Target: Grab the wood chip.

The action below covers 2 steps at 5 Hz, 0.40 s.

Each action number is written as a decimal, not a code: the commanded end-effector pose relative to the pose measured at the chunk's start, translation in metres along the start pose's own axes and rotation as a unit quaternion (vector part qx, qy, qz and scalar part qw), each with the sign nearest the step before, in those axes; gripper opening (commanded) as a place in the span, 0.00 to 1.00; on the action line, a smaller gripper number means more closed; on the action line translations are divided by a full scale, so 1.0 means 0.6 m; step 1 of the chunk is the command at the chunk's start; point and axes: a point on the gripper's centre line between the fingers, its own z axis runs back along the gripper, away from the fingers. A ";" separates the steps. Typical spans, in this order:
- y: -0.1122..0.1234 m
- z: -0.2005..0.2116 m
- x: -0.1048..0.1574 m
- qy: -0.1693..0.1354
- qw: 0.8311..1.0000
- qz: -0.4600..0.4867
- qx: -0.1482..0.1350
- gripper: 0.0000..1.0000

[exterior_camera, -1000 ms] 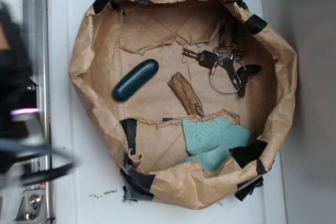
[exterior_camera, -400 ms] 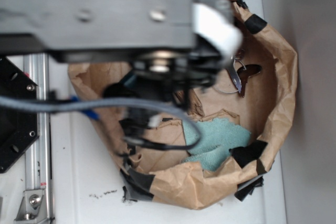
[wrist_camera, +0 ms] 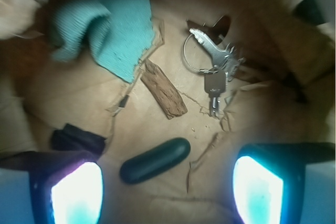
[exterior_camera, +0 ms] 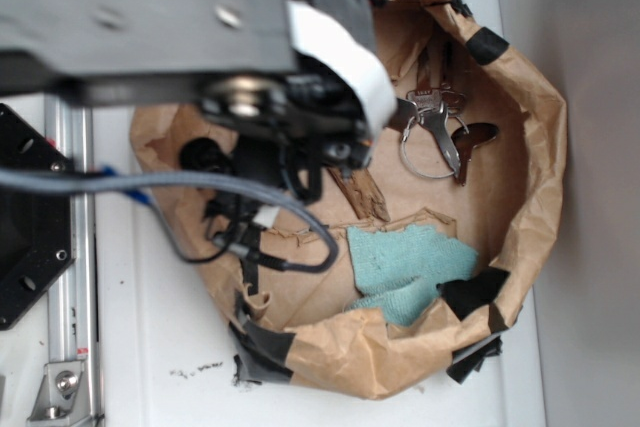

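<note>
The end effector [wrist_camera: 168, 190] was open wide, its 2 fingers [wrist_camera: 76, 192] far apart and holding nothing. The wood chip [wrist_camera: 164, 88] lay ahead of it on the brown paper, beyond the green capsule [wrist_camera: 155, 160], between the blue cloth [wrist_camera: 113, 35] and the keys [wrist_camera: 212, 61].
</note>
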 end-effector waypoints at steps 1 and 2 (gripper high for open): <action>0.024 -0.060 0.039 -0.001 1.000 -0.013 0.004 1.00; 0.015 -0.096 0.056 -0.002 0.999 -0.041 -0.001 1.00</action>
